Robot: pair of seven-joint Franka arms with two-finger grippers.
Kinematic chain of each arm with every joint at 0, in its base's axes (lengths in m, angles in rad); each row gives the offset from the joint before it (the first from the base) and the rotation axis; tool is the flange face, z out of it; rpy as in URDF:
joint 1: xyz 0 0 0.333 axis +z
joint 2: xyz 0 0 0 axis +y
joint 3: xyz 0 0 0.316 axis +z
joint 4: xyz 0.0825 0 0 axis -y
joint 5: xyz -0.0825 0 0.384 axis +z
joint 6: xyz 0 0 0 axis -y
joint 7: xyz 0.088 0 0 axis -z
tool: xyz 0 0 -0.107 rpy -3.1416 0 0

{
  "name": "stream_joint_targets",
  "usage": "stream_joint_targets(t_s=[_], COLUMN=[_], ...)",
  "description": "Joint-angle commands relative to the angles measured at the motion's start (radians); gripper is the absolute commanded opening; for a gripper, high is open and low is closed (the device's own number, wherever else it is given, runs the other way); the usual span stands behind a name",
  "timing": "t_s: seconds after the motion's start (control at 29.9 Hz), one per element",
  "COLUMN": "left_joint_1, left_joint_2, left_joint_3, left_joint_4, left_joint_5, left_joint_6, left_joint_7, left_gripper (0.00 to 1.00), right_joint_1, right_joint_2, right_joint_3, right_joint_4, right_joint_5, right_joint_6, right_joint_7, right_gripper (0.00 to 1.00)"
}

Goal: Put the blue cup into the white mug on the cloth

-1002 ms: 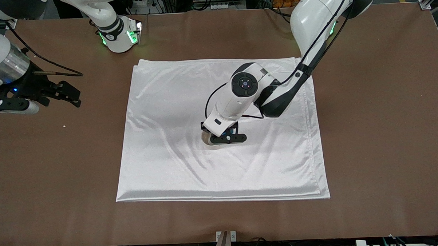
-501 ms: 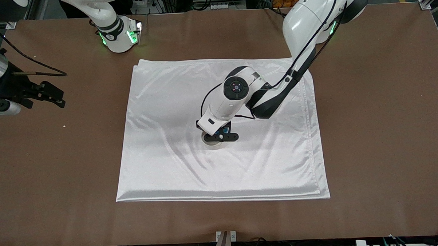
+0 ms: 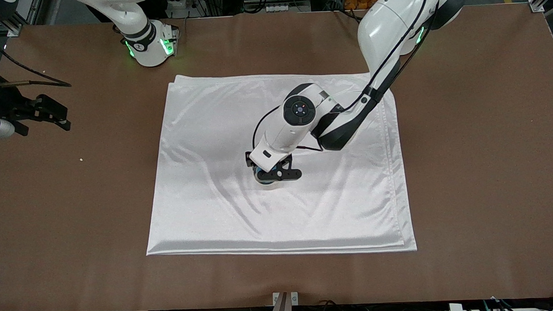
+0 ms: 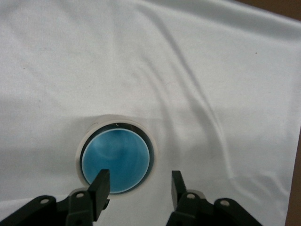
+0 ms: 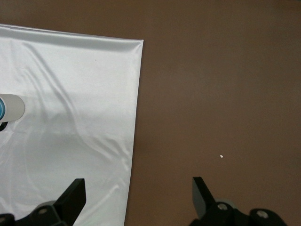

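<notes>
Light-blue plastic cup (image 4: 116, 162) sits nested in off-white mug (image 4: 94, 129) on satin cloth (image 3: 211, 130); left gripper (image 4: 137, 188), fingers parted and empty, could clip its rim lifting; right gripper (image 5: 136, 195) waits, fingers wide, over the brown desk (image 3: 479, 167).

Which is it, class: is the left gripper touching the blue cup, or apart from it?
Apart. The left wrist view shows the left gripper open, with the blue cup sitting inside the white mug, below its fingers.

Robotics lab: brown test table (image 3: 479, 167), cable clutter (image 3: 271, 1) along edge.
</notes>
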Motion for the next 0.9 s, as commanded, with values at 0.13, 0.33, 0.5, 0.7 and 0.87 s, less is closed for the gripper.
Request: stream_joint_targets(t_s=[0.13,0.33,0.5,0.7,0.87], left_joint_1=[0.014,0.015,0.031,0.051,0.055], left_joint_2=[-0.145,-0.309,-0.422,-0.589,-0.734], left_joint_3=[0.018,0.086,0.133,0.182,0.302], left_joint_4=[-0.015,-0.093,-0.168,-0.309,-0.406], left_joint_5=[0.024,0.032,0.018,0.001,-0.144], left_joint_6=[-0.174,-0.341,-0.368,-0.391,-0.407], left_joint_7=[-0.024,0.016,0.114,0.277,0.465], left_gripper=[0.78,0.81,0.88,0.98,1.00], right_joint_1=[0.005,0.005,0.005,0.025,0.025], right_joint_2=[-0.021,-0.021,-0.021,-0.021,-0.024], right_joint_3=[-0.025,-0.039,-0.045,-0.045,-0.045], right_joint_4=[0.002,0.003,0.002,0.002,0.002], right_joint_5=[0.043,0.045,0.048,0.034,0.034], right_joint_6=[-0.006,-0.008,-0.006,-0.008,-0.038], right_joint_7=[-0.039,-0.028,-0.027,-0.028,-0.028], right_gripper=[1.00,1.00,1.00,1.00,1.00])
